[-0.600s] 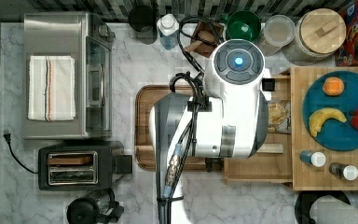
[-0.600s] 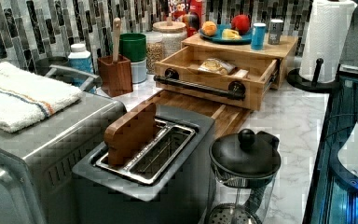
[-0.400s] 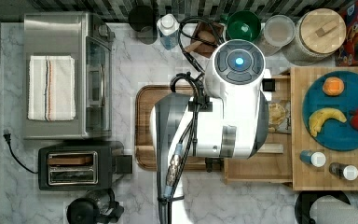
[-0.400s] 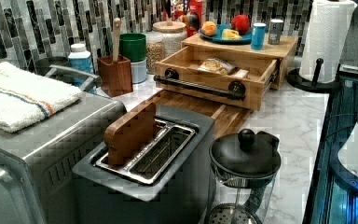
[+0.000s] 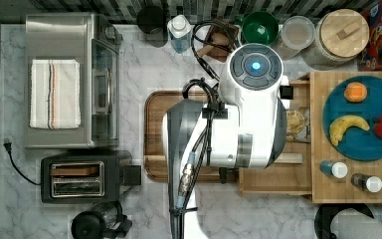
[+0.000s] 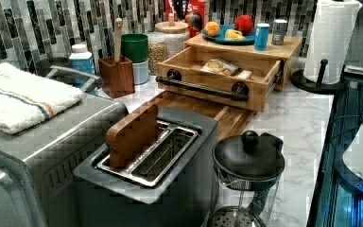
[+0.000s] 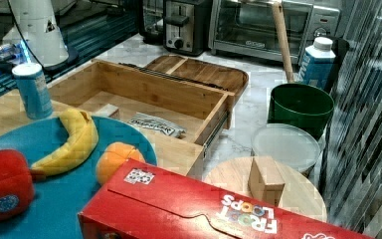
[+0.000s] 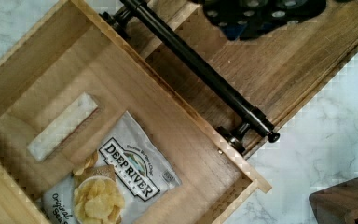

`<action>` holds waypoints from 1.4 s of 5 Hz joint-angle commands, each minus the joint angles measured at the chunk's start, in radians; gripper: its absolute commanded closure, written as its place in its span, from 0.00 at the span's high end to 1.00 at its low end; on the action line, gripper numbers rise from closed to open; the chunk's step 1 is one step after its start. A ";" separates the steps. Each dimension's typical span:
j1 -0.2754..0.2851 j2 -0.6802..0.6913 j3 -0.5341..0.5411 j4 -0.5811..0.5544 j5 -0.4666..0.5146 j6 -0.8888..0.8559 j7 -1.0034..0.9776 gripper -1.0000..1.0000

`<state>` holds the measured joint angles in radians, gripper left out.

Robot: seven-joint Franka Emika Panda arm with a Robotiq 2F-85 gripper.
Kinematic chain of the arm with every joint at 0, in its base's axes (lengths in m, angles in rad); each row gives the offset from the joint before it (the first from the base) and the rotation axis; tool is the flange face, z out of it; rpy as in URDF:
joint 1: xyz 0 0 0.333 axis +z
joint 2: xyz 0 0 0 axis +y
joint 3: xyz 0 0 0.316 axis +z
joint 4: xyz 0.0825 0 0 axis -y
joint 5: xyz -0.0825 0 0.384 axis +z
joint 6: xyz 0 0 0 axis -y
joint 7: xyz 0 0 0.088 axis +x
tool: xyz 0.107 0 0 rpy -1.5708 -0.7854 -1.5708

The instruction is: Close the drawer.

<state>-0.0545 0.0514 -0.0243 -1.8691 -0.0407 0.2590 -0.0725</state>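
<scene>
I observe the drawer (image 6: 217,78) pulled fully open: shallow light-wood box, black bar handle (image 6: 198,87) across its front, chip bag (image 8: 116,182) lying inside.

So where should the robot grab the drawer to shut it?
Probably the black bar handle on the open drawer. It stands off the front on two posts, so come from the cutting board side and push straight in.

White arm (image 5: 238,124) hangs bent, wrist pointing downward.
</scene>
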 commanded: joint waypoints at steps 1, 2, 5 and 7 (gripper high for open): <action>0.049 -0.058 0.056 -0.079 0.042 0.065 -0.188 1.00; 0.075 -0.072 0.077 -0.112 0.060 0.077 -0.316 1.00; 0.105 -0.132 0.116 -0.305 0.080 0.232 -0.598 0.00; 0.093 -0.100 0.126 -0.446 0.044 0.445 -0.650 0.00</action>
<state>0.0256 -0.0544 0.0929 -2.2344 0.0054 0.7046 -0.6250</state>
